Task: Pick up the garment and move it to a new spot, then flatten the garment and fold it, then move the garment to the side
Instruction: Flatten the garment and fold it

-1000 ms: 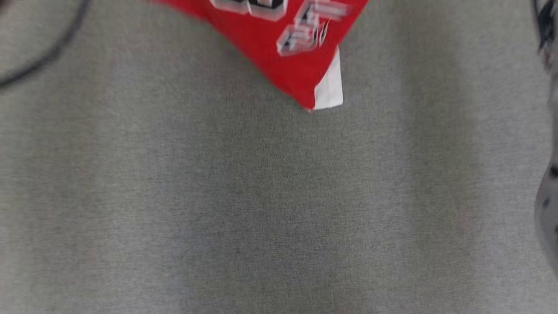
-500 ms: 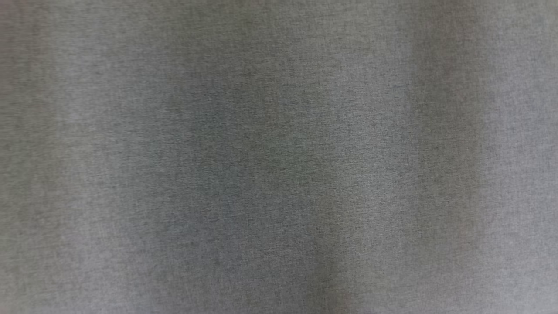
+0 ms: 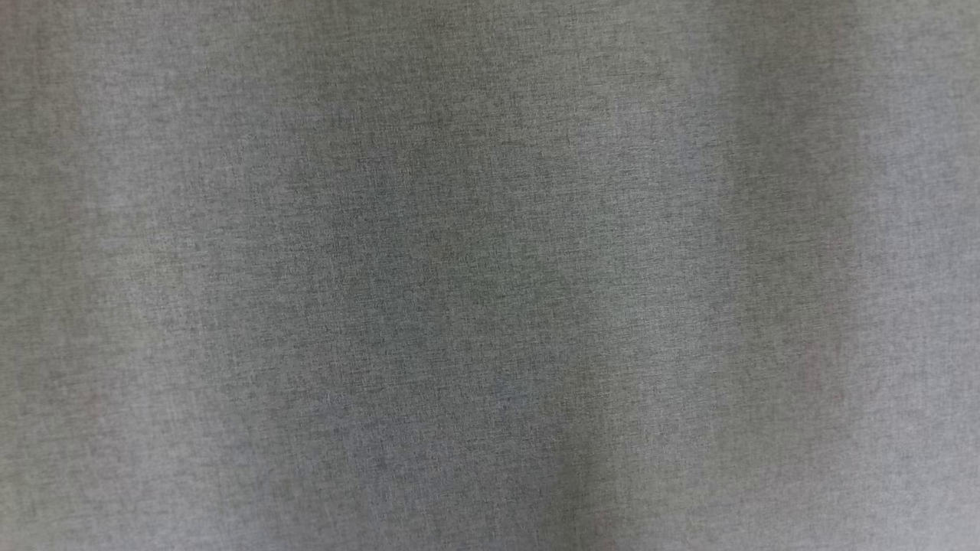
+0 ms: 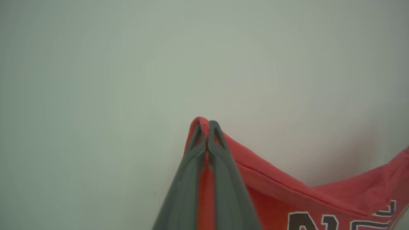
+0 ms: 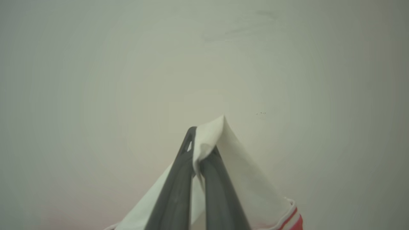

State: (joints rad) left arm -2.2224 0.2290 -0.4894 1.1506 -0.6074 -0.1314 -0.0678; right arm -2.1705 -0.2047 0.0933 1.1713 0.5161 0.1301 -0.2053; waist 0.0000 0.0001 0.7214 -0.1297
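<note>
Firmly, the left gripper [image 4: 208,124] is clamped on a red edge of the garment [image 4: 281,195], its fingers [image 4: 223,179] pointing toward a pale surface [image 4: 127,64]. The right gripper [image 5: 201,142] is pinched tight on the garment's white panel.

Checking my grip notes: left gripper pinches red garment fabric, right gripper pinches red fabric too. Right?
Only the colour is wrong: the right gripper pinches white fabric of the garment, as the right wrist view shows. The left gripper does pinch red.
</note>
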